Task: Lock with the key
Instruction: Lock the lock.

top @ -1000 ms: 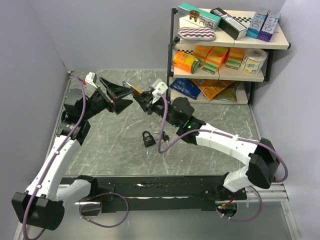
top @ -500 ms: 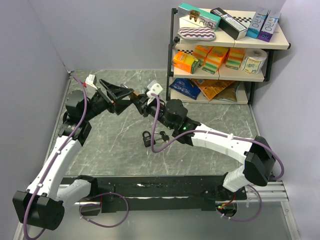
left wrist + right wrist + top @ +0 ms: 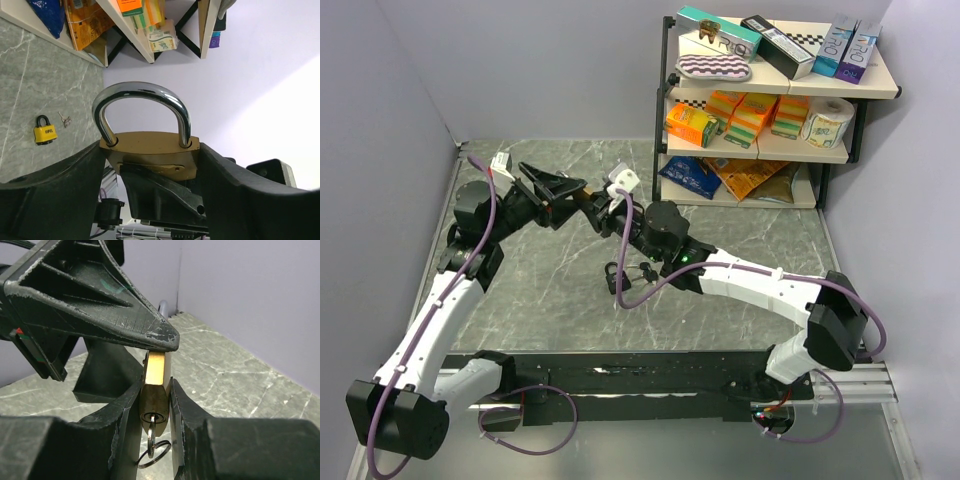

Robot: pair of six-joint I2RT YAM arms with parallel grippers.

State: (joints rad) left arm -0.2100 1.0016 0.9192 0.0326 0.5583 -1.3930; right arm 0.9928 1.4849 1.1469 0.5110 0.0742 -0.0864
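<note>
A brass padlock with a steel shackle is held in the air above the table, a little left of its middle. My right gripper is shut on its lower body, and the key sits in the keyhole with its ring dangling. My left gripper spans the padlock's width, with a finger touching each end of the body. In the top view the left gripper and the right gripper meet at the padlock.
A second small padlock, yellow-faced in the left wrist view, lies on the marble table with loose keys beside it. A stocked shelf unit stands at the back right. Grey walls close off the back and left.
The right arm has carried the padlock leftward between the left gripper's fingers. The left jaws have narrowed onto the padlock's ends.
</note>
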